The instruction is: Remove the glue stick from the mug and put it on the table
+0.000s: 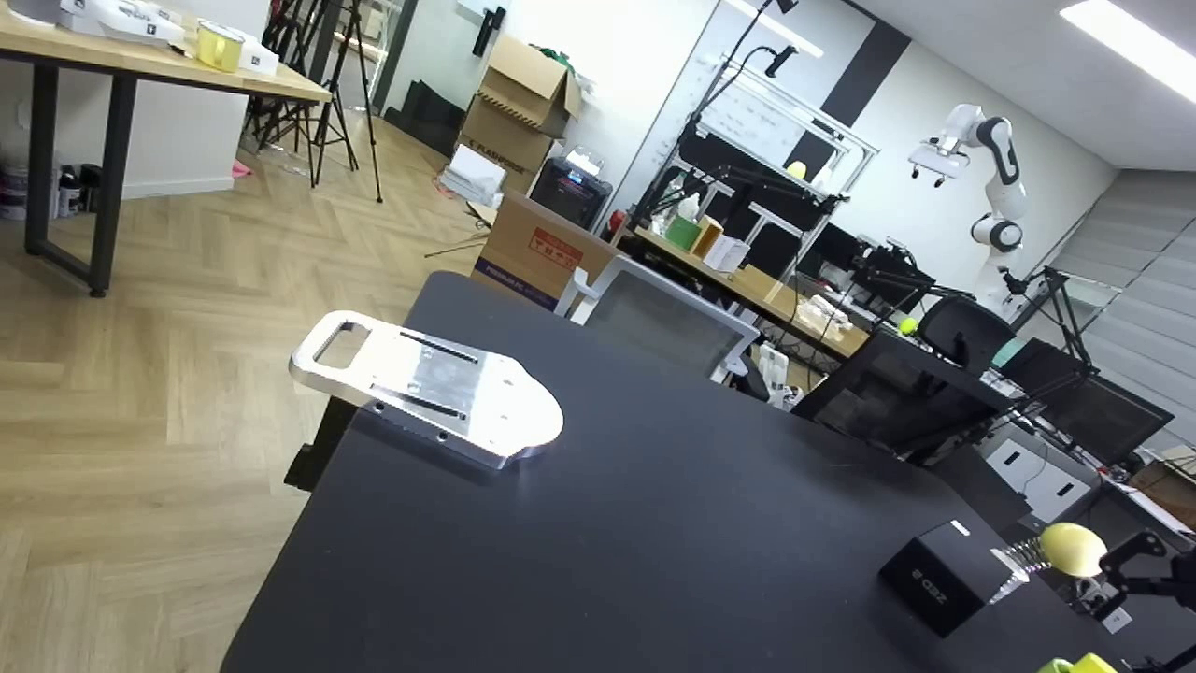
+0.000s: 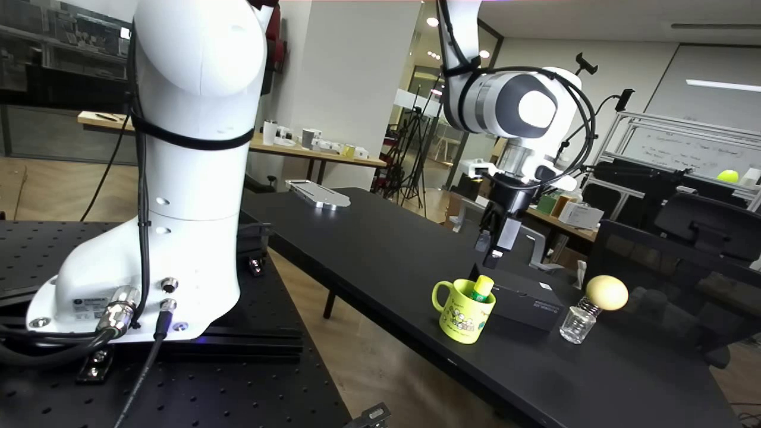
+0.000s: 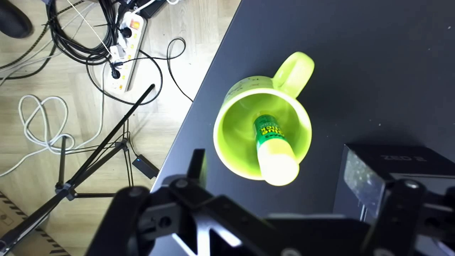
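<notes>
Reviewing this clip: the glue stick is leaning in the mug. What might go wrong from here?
1. The glue stick leans toward the rim of the mug, so the open gripper could catch that rim and tip or lift the mug too.
2. The mug stands near an edge of the table; a knock might send it over.
3. A black box sits beside the mug, so the gripper might bump it while descending.

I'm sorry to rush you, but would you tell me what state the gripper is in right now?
Gripper: open, holding nothing; the glue stick is in the mug.
</notes>
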Available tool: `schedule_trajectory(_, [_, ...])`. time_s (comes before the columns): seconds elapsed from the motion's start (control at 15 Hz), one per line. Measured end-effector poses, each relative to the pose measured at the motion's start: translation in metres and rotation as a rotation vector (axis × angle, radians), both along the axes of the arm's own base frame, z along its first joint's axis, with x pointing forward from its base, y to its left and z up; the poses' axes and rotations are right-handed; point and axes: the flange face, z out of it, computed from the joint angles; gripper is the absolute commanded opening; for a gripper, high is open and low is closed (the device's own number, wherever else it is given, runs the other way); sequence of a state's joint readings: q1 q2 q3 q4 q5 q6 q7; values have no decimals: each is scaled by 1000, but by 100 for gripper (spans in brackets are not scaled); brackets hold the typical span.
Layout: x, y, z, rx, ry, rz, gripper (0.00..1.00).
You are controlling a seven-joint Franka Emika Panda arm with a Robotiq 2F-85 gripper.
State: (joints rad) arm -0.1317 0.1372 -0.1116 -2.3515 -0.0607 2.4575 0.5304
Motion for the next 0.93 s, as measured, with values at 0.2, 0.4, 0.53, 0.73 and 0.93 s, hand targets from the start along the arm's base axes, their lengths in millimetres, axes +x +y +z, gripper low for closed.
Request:
schedule_trajectory(0.2, [1, 2, -1, 4, -5, 11, 100])
schedule_trajectory(0.4, [8, 11, -2, 5, -66, 32, 100])
schedule_trajectory(0.53, [15, 15, -4, -10, -134, 45, 100])
schedule_trajectory(0.73, [21, 14, -16, -25, -179, 50, 100])
schedule_trajectory(0.93, [18, 7, -32, -49, -130, 47, 100])
